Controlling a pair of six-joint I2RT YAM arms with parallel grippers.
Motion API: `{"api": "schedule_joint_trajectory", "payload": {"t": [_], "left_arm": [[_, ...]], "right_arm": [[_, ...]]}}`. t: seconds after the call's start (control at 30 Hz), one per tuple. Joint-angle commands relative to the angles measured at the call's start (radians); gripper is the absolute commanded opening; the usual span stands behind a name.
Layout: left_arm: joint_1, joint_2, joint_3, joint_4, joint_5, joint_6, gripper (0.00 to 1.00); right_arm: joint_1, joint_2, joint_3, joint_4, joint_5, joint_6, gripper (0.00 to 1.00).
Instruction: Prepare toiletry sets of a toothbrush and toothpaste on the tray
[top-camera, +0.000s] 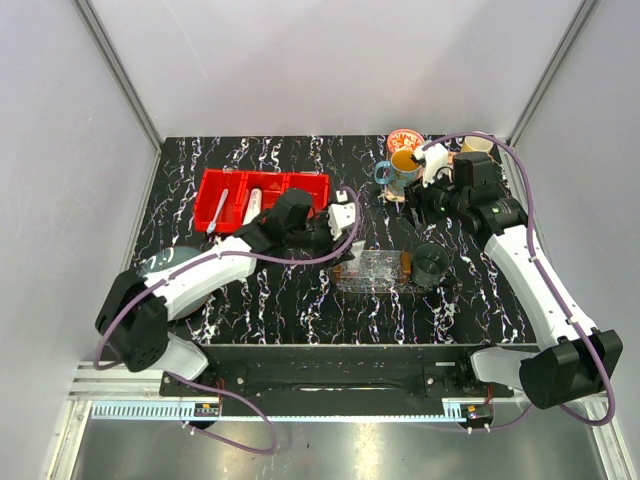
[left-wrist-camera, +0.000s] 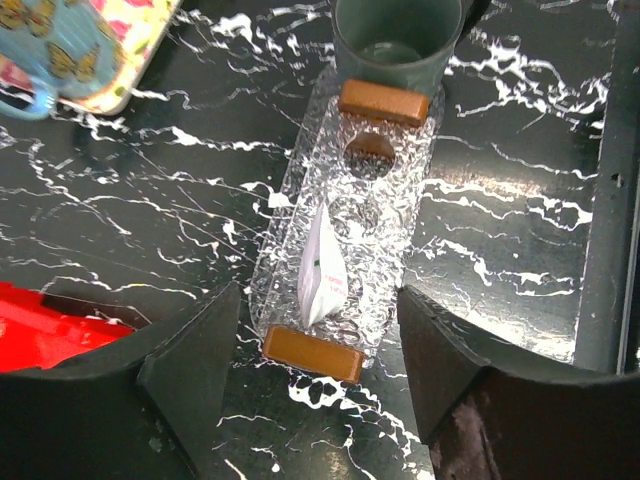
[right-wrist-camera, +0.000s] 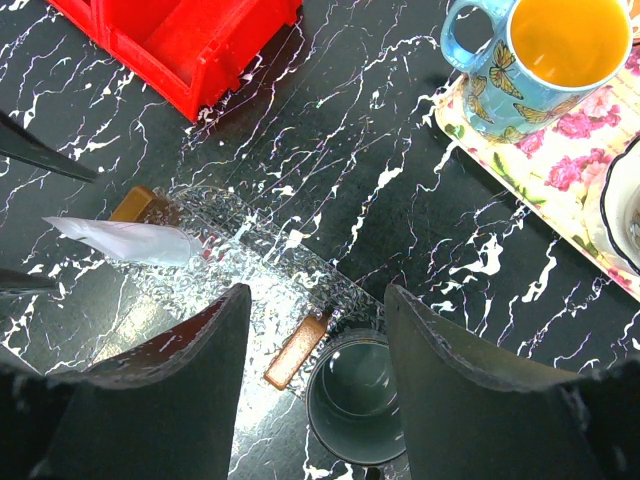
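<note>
**Both pairs of fingers spread and empty above the tray**

Well to the left of the left fingers (left-wrist-camera: 190, 370), the red bins (top-camera: 300, 182) hold the pale toothbrush (top-camera: 222, 208) and one toothpaste tube (top-camera: 253, 205). The left fingers stand released, gripping nothing. Between them lies the clear tray (left-wrist-camera: 395, 200), with the other toothpaste tube (left-wrist-camera: 322, 268) in its near end, touching neither finger. A dark green cup (left-wrist-camera: 395, 40) stands just beyond the tray's far end. The right fingers (right-wrist-camera: 170, 400) are likewise apart and hold nothing. The cup sits between their tips, and the tube in the tray is off to their left.
</note>
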Motion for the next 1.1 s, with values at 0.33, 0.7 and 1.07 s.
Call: {"api": "schedule_joint_trajectory", "payload": {"t": [0.33,0.7,1.07], "left_arm": [[0.229,-0.222,0.068,-0.057,-0.080,-0.149,0.70],[0.401,-0.116,0.138,-0.116,-0.449,-0.188,0.60],[0.470,0.215,0.325,-0.185,-0.571,-0.240,0.59]], "right_arm": [[-0.005,0.024,0.040,0.031,0.013,-0.001,0.62],[-0.005,0.070,0.047,0.048,0.012,0.010,0.62],[-0.005,0.059,0.034,0.050,0.015,0.008,0.62]]}}
